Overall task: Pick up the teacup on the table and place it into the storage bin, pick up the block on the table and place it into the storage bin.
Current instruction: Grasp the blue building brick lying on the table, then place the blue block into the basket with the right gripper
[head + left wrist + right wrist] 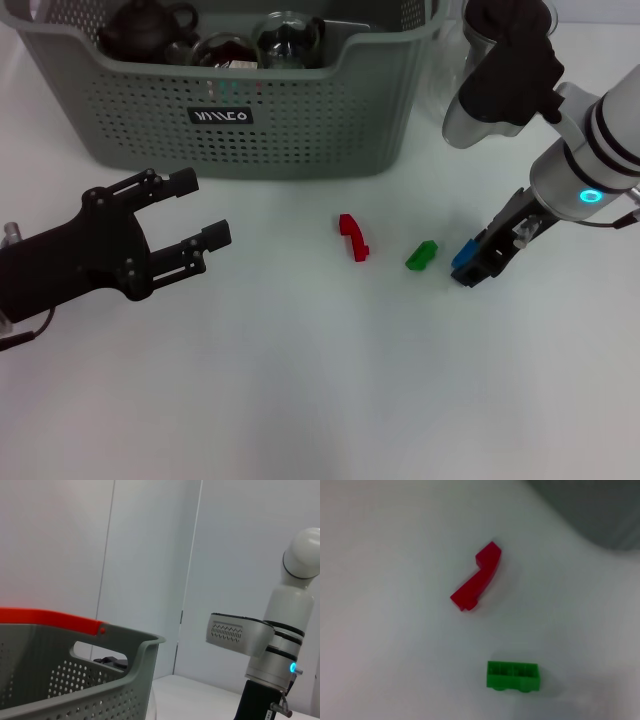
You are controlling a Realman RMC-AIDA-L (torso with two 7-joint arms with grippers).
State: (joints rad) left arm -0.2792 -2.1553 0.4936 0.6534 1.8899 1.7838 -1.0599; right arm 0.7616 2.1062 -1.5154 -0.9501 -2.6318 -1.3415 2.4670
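Blocks remain: the right gripper (468, 270) is closing on a blue block (463, 255) at the table, beside green (421, 256) and red (352, 237) ones. Left gripper (190, 215) hovers open. Next, probably: carry it to the storage bin (300, 120), where teaware (215, 35) sits.

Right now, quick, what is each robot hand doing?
Left end effector: open, holding nothing, hovering in front of the storage bin.
Right end effector: closing on the blue block, low over the table.
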